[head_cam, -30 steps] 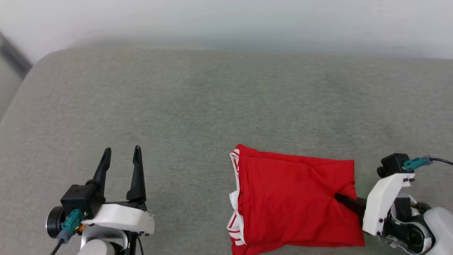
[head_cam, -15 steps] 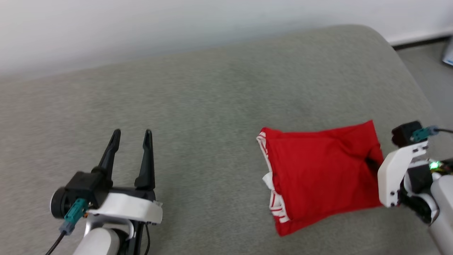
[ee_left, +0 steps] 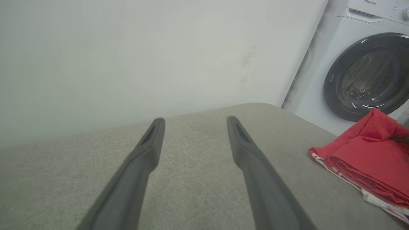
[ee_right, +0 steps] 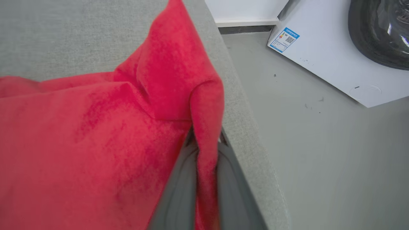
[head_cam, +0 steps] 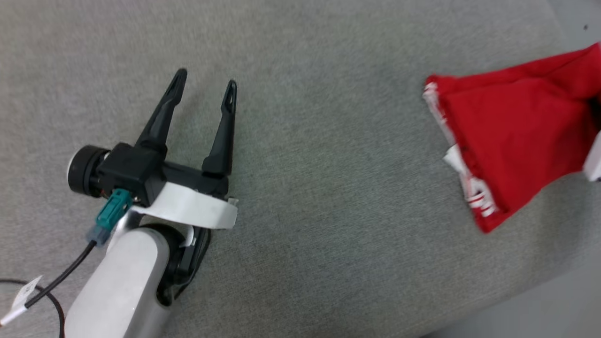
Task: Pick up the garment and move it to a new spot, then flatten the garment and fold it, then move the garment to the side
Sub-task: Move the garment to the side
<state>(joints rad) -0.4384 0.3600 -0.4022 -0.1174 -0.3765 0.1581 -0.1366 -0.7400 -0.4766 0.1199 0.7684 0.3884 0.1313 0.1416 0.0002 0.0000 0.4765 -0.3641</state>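
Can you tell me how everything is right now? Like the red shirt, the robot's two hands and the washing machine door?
Red jersey-style garment with white striped trim: folded, one edge pinched and raised, the rest on the grey fabric cushion.
Left gripper: open, empty, over the cushion.
Right gripper: shut on the garment's edge.
White washing machine's round dark door: looks shut.
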